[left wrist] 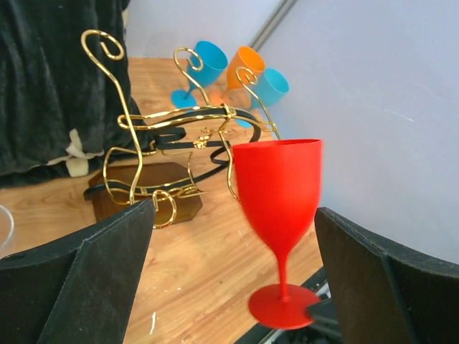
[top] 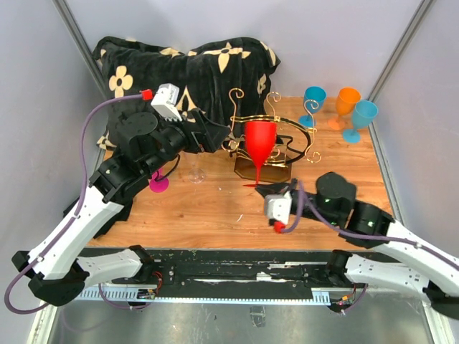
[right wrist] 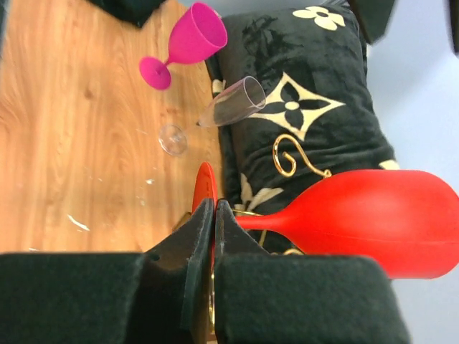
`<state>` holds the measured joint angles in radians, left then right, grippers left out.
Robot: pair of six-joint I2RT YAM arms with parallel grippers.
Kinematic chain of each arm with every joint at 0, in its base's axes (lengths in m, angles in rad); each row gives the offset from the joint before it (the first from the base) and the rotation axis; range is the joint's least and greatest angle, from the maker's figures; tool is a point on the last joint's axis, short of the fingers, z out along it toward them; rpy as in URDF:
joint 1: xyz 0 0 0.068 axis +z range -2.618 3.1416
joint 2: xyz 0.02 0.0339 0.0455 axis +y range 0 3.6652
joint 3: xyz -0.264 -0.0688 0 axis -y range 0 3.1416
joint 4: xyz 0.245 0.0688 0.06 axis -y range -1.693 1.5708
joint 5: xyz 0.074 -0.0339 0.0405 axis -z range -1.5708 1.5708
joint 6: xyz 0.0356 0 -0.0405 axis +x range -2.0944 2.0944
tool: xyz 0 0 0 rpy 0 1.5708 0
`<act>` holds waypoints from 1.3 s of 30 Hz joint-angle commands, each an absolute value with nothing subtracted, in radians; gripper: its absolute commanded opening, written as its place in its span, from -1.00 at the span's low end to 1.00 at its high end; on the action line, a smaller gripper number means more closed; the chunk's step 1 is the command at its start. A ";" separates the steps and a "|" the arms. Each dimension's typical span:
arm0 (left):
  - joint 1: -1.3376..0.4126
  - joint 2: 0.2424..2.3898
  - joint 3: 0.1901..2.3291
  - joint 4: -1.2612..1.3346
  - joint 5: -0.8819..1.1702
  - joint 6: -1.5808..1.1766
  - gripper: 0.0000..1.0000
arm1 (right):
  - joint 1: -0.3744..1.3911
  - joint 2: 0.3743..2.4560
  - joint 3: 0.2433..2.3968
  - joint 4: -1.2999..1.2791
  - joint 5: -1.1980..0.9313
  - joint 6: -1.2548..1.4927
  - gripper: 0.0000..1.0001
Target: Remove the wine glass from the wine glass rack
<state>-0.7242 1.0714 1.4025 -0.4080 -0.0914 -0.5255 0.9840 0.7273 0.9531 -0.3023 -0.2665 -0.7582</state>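
The right hand [right wrist: 209, 209] is clamping the foot of the red wine glass [right wrist: 373, 215], its bowl pointing up. The left hand [left wrist: 235, 215] is gaping wide, facing that bowl; just beyond, the wine glass rack [left wrist: 147, 188] is standing on the tabletop [top: 215, 208].

wine glass [left wrist: 280, 186]: matt red plastic | wine glass rack [left wrist: 179, 125]: glossy gold wire

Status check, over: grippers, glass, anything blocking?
Left gripper open, facing the rack. Right gripper shut on the red wine glass at its foot. Glass upright in front of the rack, bowl close beside a gold wire arm.
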 commanded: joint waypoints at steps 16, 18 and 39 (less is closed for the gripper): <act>-0.729 1.116 1.407 -0.403 -0.019 -0.480 0.99 | 1.279 0.987 0.999 -0.017 0.132 -1.087 -0.99; -0.729 1.130 1.414 -0.412 -0.033 -0.470 0.99 | 1.300 0.997 1.011 -0.022 0.137 -1.094 -0.99; -0.729 0.985 1.209 -0.282 -0.218 -0.356 -0.20 | 1.417 0.884 0.949 -0.013 0.288 -1.086 0.37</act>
<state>-0.7280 1.0897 1.2800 -0.3447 -0.0906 -0.4290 1.4036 0.9684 0.9691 -0.0624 0.2119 -1.1240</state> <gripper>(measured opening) 0.601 0.671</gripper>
